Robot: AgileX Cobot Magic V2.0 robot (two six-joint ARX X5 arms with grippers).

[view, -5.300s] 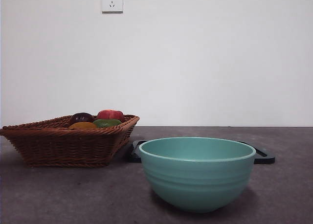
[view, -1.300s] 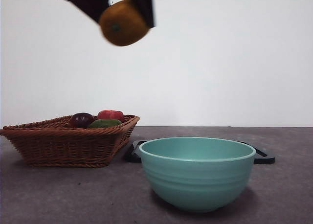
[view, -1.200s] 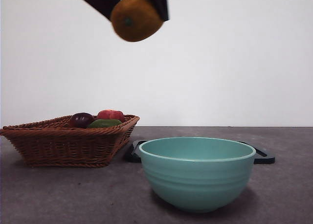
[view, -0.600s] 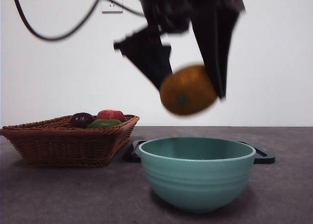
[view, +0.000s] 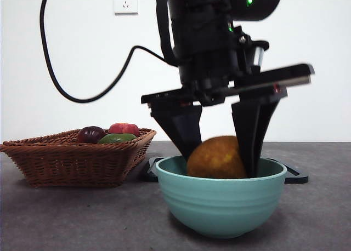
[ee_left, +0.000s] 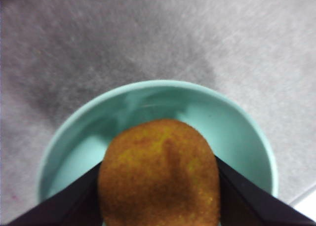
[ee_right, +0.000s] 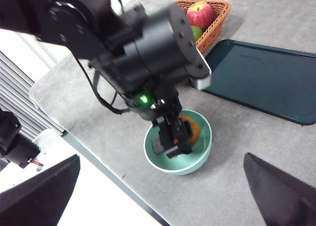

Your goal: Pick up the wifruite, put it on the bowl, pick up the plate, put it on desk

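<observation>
One left tool squeezes the bumpy, dull orange wifruite, its long side level, inside the smooth ridged green bowl. The right tool hangs wide.

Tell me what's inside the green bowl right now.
The orange-brown fruit, gripped by the left claw, is partly inside the bowl. The fruit hides the bowl's bottom, so contact can't be seen.

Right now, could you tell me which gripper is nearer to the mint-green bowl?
The left gripper: it reaches down inside the bowl, shut on the wifruite. The right gripper hangs open high above the desk, well away.
</observation>
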